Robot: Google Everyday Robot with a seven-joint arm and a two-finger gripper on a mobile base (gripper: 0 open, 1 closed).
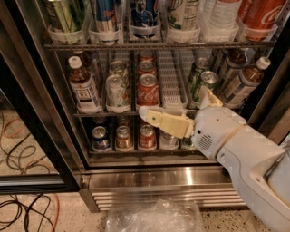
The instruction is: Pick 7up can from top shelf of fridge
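The fridge (pixel 149 179) stands open in front of me. Its top shelf (pixel 158 45) is a wire rack fronted by white cup holders. The 7up can (pixel 182 12), whitish with green lettering, stands in the fourth holder from the left, cut off by the frame's top. My gripper (pixel 173 100) is well below it, in front of the middle and lower racks. Its cream fingers (pixel 165 121) are spread apart and hold nothing; one points left across the lower rack, the other points up by the green cans (pixel 204 81).
Red Coca-Cola cans (pixel 147 88) and a whitish can (pixel 117 90) stand on the middle rack, between bottles (pixel 84 88). Small cans (pixel 123 137) fill the lowest rack. A black door frame (pixel 41 118) runs down the left. Cables (pixel 22 208) and a clear plastic bag (pixel 154 217) lie on the floor.
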